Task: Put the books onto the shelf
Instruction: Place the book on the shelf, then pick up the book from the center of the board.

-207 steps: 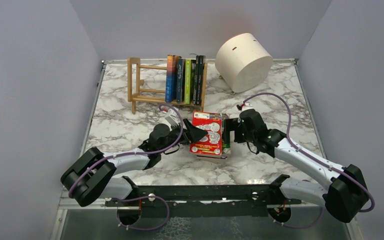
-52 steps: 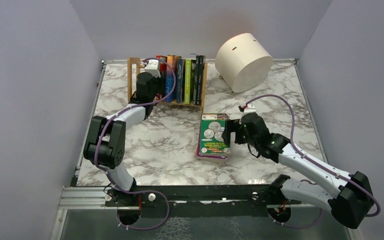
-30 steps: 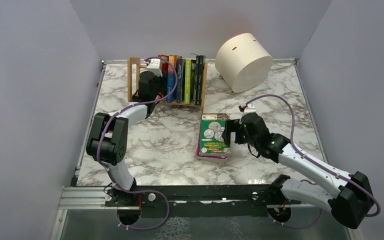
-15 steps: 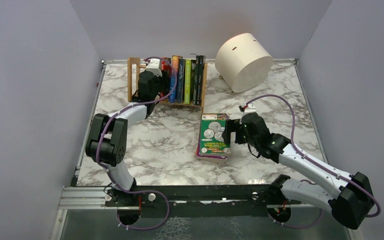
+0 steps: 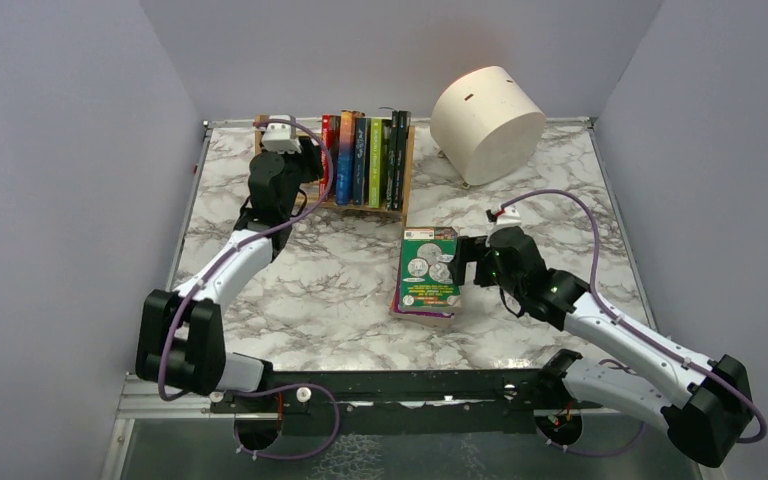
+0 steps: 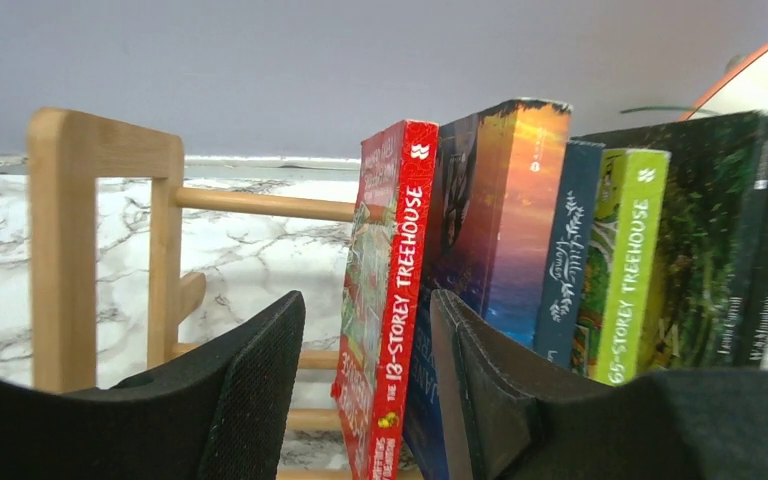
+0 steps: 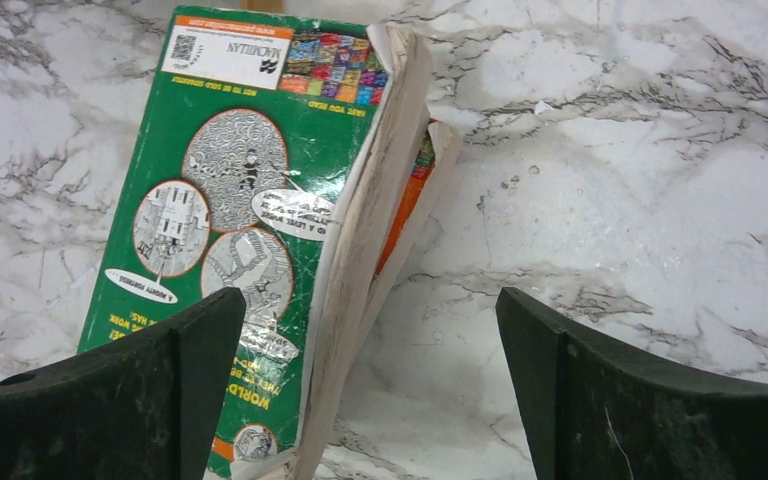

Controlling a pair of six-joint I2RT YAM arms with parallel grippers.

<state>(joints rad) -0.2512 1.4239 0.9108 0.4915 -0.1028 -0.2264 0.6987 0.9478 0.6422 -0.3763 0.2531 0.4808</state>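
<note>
Jaws on the left gripper [image 6: 368, 300] stand parted either side of the red book [image 6: 400, 250], upright on the shelf [image 6: 100, 150]. Meanwhile the right gripper [image 7: 368, 295] gapes wide above the green book [image 7: 220, 180] atop the pile [image 7: 412, 195] on the table [image 7: 610, 150]. It's thin, floppy, probably light; take it by the stiffer spine edge.

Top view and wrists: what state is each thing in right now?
shelf: upright, part filled
red book: upright on the shelf, leftmost book
left pincer: open, astride the red book
stack: lying on the table
green book: flat atop the stack, pages splayed
right pincer: open wide over the stack
</note>
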